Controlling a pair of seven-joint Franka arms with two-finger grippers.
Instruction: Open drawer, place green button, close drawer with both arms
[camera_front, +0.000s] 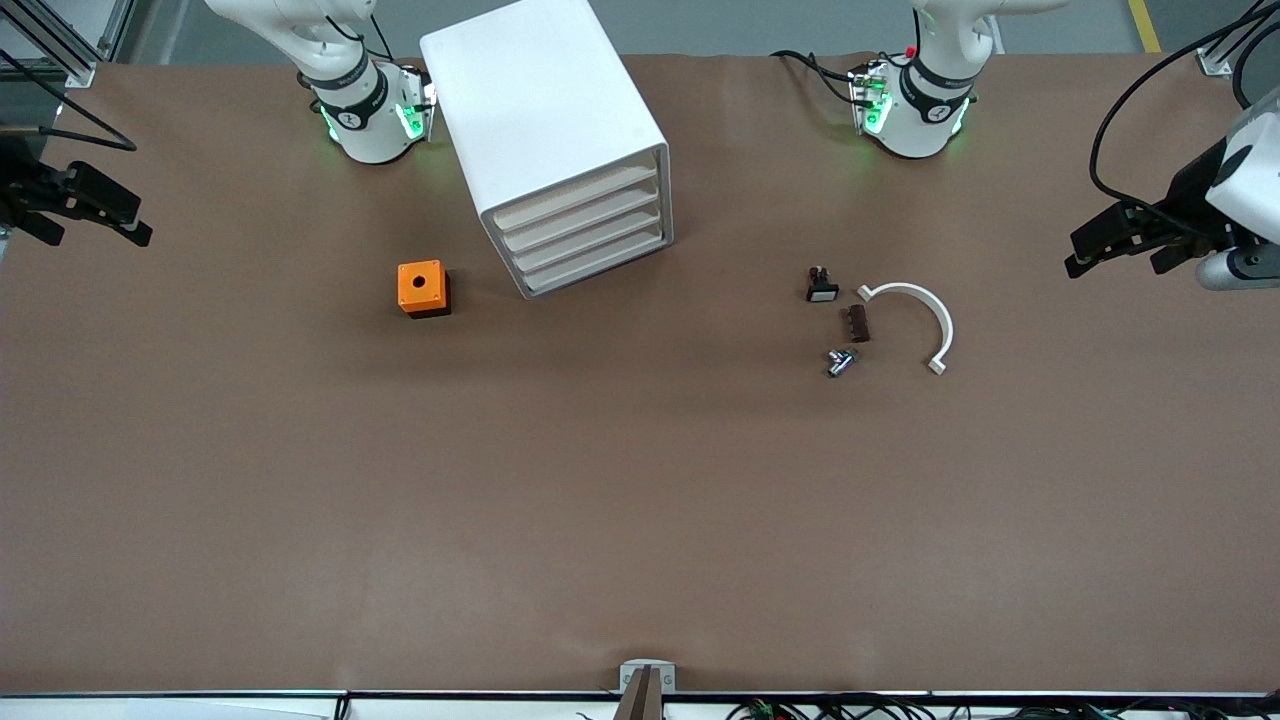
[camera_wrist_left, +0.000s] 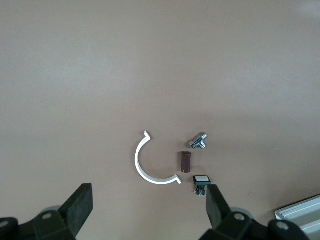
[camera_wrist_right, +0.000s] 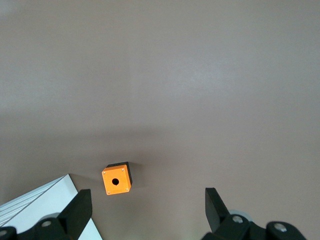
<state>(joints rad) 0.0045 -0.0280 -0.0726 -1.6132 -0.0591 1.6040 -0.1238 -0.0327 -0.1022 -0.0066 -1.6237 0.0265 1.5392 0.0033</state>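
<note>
Both grippers hung spread and empty: left gripper (camera_front: 1118, 249) over the left arm's end of the worktop (camera_front: 640, 500), right gripper (camera_front: 95, 212) over the right arm's end. All four drawers were shut, the bottom drawer (camera_front: 597, 264) well apart from either gripper's fingers. The button (camera_front: 840, 361) lay among small parts, out ahead of the left fingers (camera_wrist_left: 80, 206).

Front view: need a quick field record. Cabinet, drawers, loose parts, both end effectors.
cabinet: white, angled, four drawers, all shut
drawer: bottommost, shut
button: on the table toward the left arm's end, nearest the front camera of the small parts
switch: farther from the camera than the button
brown cylinder: between switch and button
white curved clip: beside the cylinder
orange cube: beside the cabinet, toward the right arm's end
left end effector: open, empty, over the table's edge
right end effector: open, empty, over its own table edge
</note>
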